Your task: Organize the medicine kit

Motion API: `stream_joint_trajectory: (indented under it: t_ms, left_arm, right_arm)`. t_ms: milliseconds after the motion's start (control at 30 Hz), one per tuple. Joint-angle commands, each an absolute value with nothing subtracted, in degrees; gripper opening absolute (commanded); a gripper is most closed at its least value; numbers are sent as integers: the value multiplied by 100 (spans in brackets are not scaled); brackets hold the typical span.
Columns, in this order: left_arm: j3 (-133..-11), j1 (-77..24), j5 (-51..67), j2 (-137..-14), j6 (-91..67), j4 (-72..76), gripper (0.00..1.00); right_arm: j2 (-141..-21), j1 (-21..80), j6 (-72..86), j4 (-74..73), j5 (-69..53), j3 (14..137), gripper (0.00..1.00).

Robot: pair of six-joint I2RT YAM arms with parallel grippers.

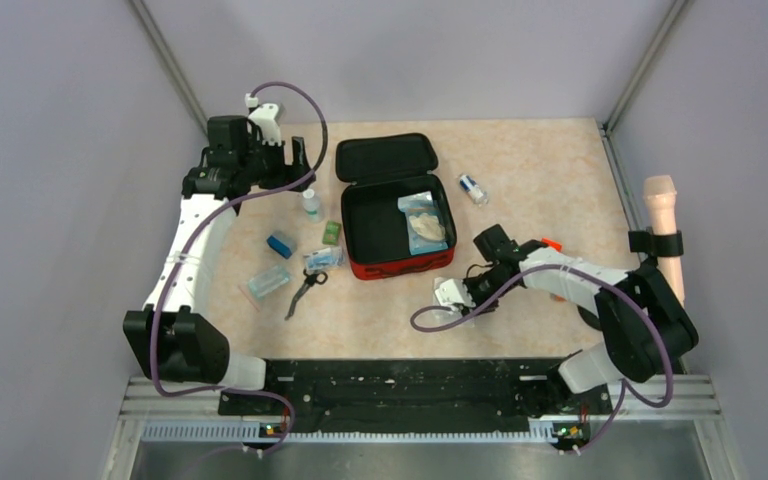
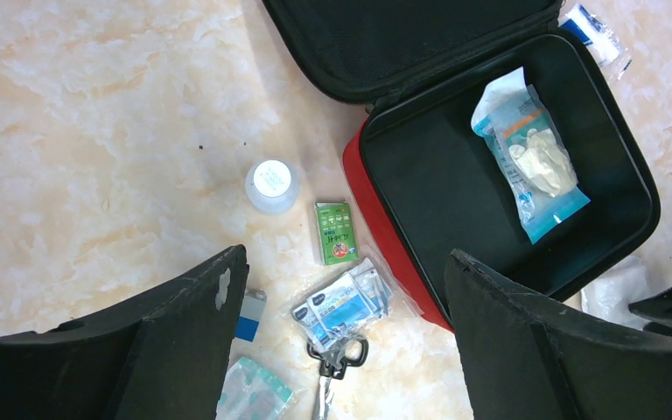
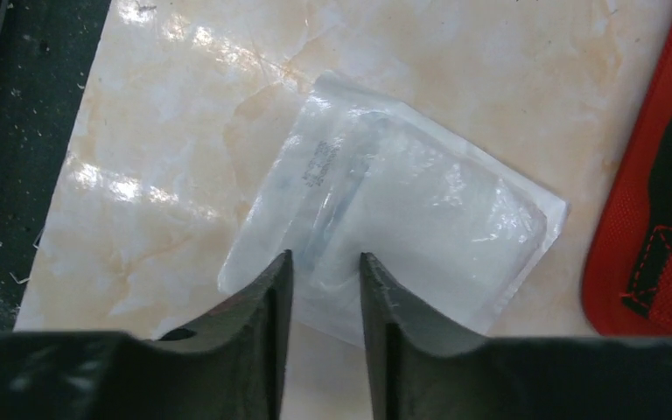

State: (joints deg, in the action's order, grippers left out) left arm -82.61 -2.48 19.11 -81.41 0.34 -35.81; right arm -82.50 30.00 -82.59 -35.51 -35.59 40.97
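One pouch underway: right gripper is straddling its edge beside the medicine kit, grip unconfirmed; left gripper is hanging wide open. Next: pinch firmly, lift in.

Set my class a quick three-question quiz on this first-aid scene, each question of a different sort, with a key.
1. True or false: the medicine kit lies open on the table.
2. Which item is inside it? A) scissors B) glove packet C) green box
3. Fill in: the right gripper has its fingers either side of the edge of a white ____.

Key: 1 true. 2 B. 3 pouch.
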Motion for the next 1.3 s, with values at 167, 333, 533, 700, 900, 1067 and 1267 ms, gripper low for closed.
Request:
stream_joint_trajectory:
  t_ms: [167, 333, 533, 700, 900, 1067, 1267]
  left_arm:
    - [-8371, -229, 1999, -8188, -70, -3283, 87]
    - [-8425, -229, 2027, -8271, -128, -3230, 87]
    - [-8448, -229, 2049, -8307, -167, -3186, 87]
    - [-8544, -229, 2056, -8327, -158, -3212, 87]
    - [-8498, -229, 2048, -8211, -154, -3218, 87]
    - [-8360, -229, 1933, -7984, -55, -3208, 87]
    - [-8060, -222, 1822, -7667, 117, -3208, 87]
  right_arm:
    - [-8018, 2782, -8306, -4179, -3192, 4518, 3]
    - [-6574, 2486, -8695, -5085, -3240, 4759, 0]
    - [-6040, 2447, -8545, -5406, -3660, 5714, 0]
    - [-6608, 2446, -8330, -4738, -3830, 6616, 0]
    - [-7795, 2478, -8474, -3869, -4067, 7175, 0]
    - [-8855, 2529, -8697, -3291, -4108, 7489, 0]
    - [-10037, 2647, -7612, -2520, -3777, 8092, 0]
